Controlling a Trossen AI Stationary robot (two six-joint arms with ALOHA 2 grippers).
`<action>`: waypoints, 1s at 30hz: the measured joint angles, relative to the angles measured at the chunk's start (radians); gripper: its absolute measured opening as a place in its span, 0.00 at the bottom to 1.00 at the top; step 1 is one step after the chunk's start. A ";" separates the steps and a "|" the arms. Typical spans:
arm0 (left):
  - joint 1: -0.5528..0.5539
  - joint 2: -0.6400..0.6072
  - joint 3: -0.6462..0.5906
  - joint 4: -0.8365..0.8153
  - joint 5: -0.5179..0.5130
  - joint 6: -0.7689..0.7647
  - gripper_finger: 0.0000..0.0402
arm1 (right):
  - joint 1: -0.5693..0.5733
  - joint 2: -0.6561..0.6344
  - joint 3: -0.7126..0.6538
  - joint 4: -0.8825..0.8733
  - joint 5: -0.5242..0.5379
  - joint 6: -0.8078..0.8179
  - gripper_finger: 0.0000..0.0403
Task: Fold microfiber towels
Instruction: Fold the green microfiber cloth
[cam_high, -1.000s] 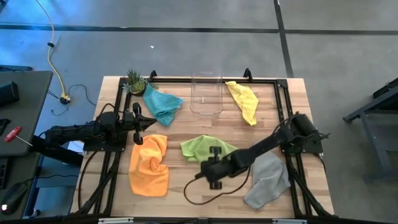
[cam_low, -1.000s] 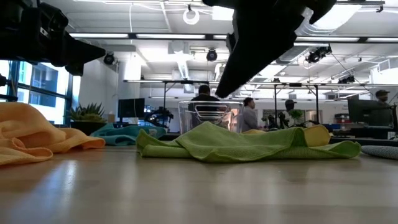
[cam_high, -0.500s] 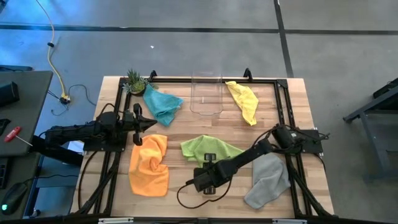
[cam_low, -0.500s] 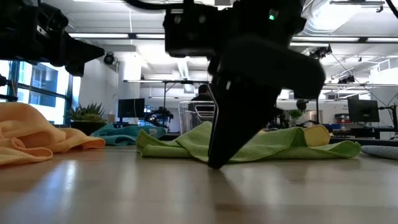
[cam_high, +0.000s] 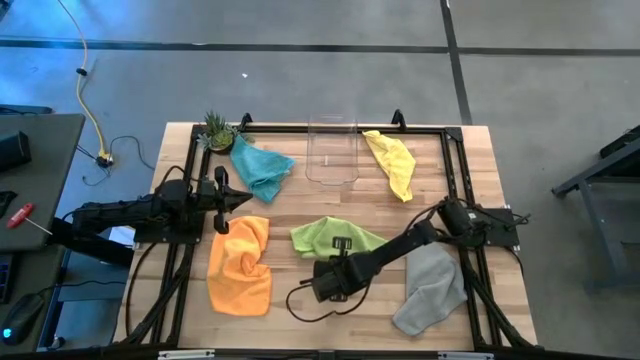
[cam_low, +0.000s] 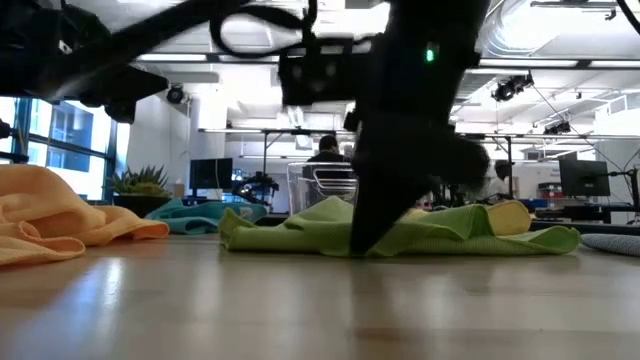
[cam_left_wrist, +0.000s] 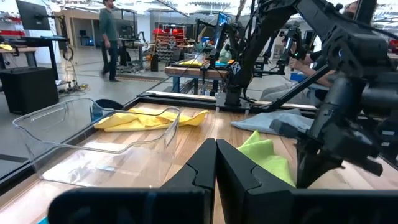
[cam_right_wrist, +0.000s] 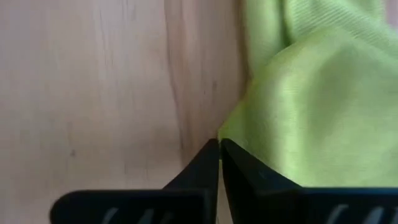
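Five towels lie loose on the wooden table: orange (cam_high: 240, 265), lime green (cam_high: 335, 235), teal blue (cam_high: 262, 168), yellow (cam_high: 392, 162) and grey (cam_high: 432, 285). My right gripper (cam_right_wrist: 219, 144) is shut and points down at the near edge of the lime green towel (cam_low: 300, 228); its tips are down at the table top (cam_low: 365, 248). My left gripper (cam_left_wrist: 216, 146) is shut and empty. It hovers over the table's left side (cam_high: 225, 200), between the teal and orange towels. My right gripper's shut fingertips (cam_right_wrist: 211, 149) meet the lime green towel's near edge (cam_right_wrist: 233, 127) from above, pointing down. The towel lies rumpled on the table. Whether any cloth is between the fingers, I cannot tell.
A clear plastic bin (cam_high: 332, 150) stands at the far middle, and a small potted plant (cam_high: 217, 130) at the far left corner. Bare wood shows along the near edge between the orange and grey towels. People move in the room beyond the table.
My right gripper has come down to the table top in front of the lime green towel. It has then gone toward the far edge until its tips reach the towel's near edge. The towels lie as before.
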 joint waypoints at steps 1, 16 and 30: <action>0.000 0.000 0.000 0.000 0.000 0.001 0.00 | 0.000 -0.015 0.000 -0.004 0.000 0.001 0.01; -0.004 0.000 0.000 0.008 0.071 0.000 0.00 | 0.001 -0.250 0.002 -0.048 0.020 0.078 0.00; -0.136 0.070 0.000 0.015 0.111 0.000 0.09 | -0.010 -0.354 0.002 -0.086 0.069 0.124 0.00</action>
